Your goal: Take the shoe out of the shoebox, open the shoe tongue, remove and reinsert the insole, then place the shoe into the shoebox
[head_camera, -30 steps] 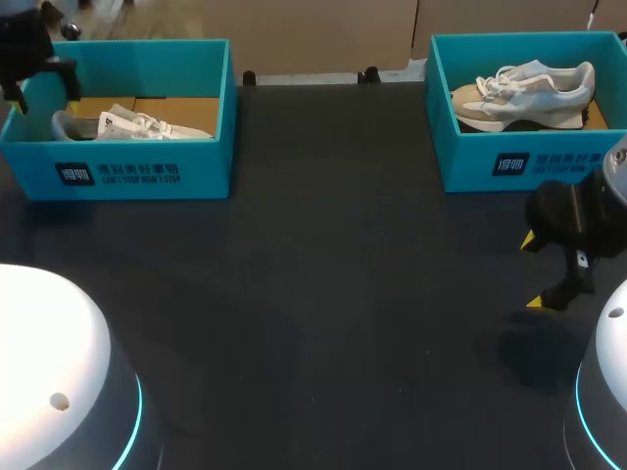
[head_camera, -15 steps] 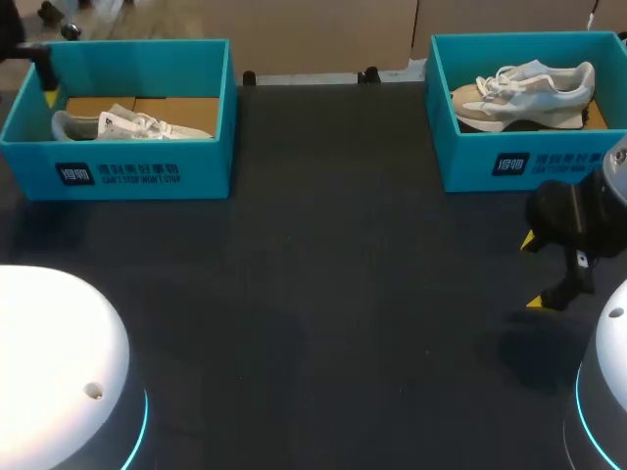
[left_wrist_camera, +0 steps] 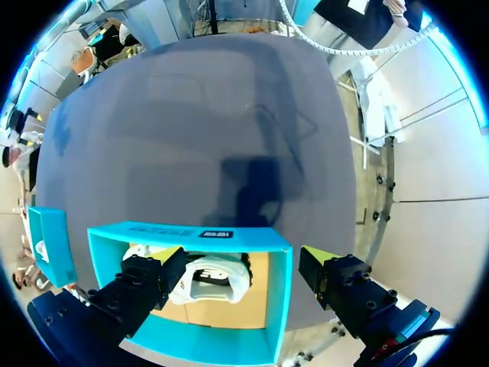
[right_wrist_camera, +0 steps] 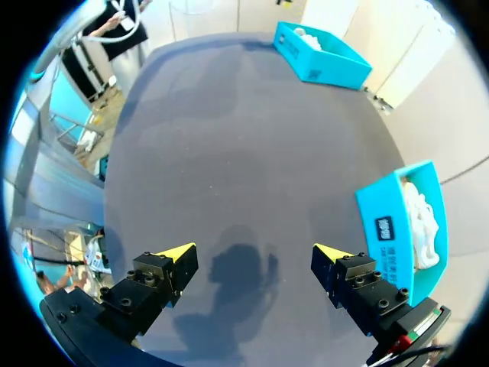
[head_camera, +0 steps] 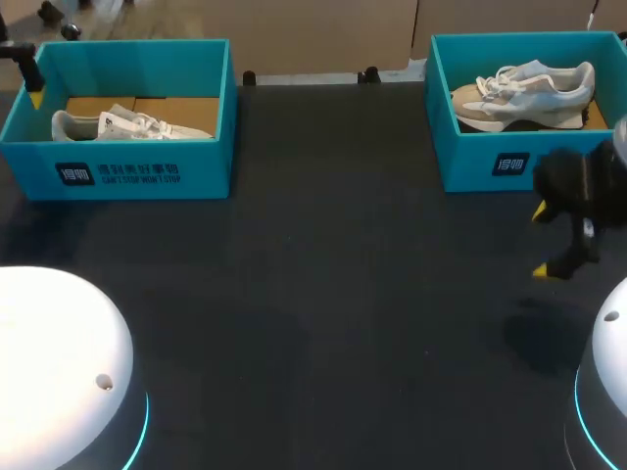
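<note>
A white shoe (head_camera: 132, 124) lies in the teal left shoebox (head_camera: 118, 174) at the table's far left. A beige and white shoe (head_camera: 524, 93) lies in the teal right shoebox (head_camera: 490, 162) at the far right. My left gripper (left_wrist_camera: 241, 256) hovers open over the left shoebox (left_wrist_camera: 187, 233), with the white shoe (left_wrist_camera: 214, 277) below its spread fingers. In the head view only one of its yellow fingertips (head_camera: 36, 98) shows, at that box's far left corner. My right gripper (head_camera: 540, 241) hangs open over bare table just in front of the right shoebox (right_wrist_camera: 397, 222), holding nothing.
The dark table (head_camera: 323, 294) stretches between the two boxes and toward the front edge. White rounded arm bases (head_camera: 49, 372) sit at the front left and front right corners. In the right wrist view the left shoebox (right_wrist_camera: 317, 53) stands far across the table.
My left gripper has drifted left toward the edge of the head view, over the left box's far corner. My right gripper has moved up toward the right shoebox. Both stay open.
</note>
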Motion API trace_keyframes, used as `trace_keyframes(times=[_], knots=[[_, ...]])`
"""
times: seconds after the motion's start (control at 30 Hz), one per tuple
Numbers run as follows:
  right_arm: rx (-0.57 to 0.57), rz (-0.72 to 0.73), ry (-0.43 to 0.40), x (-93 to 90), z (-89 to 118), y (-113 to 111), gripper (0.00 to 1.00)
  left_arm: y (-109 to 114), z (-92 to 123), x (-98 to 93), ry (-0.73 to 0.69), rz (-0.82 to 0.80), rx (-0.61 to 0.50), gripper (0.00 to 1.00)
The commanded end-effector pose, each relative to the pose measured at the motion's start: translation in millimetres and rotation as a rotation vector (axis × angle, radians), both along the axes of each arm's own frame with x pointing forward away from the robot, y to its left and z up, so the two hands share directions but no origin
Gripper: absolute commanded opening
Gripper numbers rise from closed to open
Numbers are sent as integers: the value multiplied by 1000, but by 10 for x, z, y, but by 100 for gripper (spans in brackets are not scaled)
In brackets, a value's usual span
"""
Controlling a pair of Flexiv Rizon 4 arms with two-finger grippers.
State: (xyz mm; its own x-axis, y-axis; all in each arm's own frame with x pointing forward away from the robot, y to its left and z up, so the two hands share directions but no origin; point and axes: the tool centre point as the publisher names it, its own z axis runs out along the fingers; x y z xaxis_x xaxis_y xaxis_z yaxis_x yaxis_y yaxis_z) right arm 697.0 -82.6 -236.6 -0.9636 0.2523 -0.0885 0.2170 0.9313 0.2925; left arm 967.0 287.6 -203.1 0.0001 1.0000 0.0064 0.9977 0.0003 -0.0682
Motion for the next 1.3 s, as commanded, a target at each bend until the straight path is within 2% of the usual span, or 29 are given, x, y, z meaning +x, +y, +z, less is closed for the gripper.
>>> trace_keyframes(times=[0.03, 0.2, 0.23, 0.27, 0.3, 0.43, 0.8, 0.87, 0.9, 1.03, 1.13, 1.23, 1.27, 1.3], knots=[[-82, -84, 105, 407, 203, -32, 100, 0, 0, -4, -1, 0, 2, 100], [-165, -208, 157, 776, 288, -167, 100, 0, 0, -4, -1, 0, 2, 100], [-158, -227, 153, 874, 312, -205, 100, 0, 0, -4, -1, 0, 2, 100], [-158, -227, 153, 874, 312, -205, 100, 0, 0, -4, -1, 0, 2, 100], [-183, -278, 170, 1019, 334, -292, 100, 0, 0, -4, -1, 0, 2, 100], [-156, -330, 175, 1239, 357, -462, 100, 0, 0, -4, -1, 0, 2, 100], [-156, -330, 175, 1239, 357, -462, 100, 0, 0, -4, -1, 0, 2, 100], [-157, -364, 185, 1112, 344, -425, 100, 0, 0, -4, -1, 0, 2, 100], [-171, -406, 192, 1140, 361, -415, 100, 0, 0, -4, -1, 0, 2, 100], [-206, -578, 176, 1444, 538, -534, 100, 0, 0, -4, -1, 0, 2, 100], [-268, -765, 201, 1850, 671, -768, 100, 0, 0, -4, -1, 0, 2, 100], [-239, -875, 207, 2131, 765, -947, 100, 0, 0, -4, -1, 0, 2, 100], [-226, -943, 224, 2283, 799, -1050, 100, 0, 0, -4, -1, 0, 2, 100], [-218, -976, 225, 2344, 811, -1098, 100, 0, 0, -4, -1, 0, 2, 100]])
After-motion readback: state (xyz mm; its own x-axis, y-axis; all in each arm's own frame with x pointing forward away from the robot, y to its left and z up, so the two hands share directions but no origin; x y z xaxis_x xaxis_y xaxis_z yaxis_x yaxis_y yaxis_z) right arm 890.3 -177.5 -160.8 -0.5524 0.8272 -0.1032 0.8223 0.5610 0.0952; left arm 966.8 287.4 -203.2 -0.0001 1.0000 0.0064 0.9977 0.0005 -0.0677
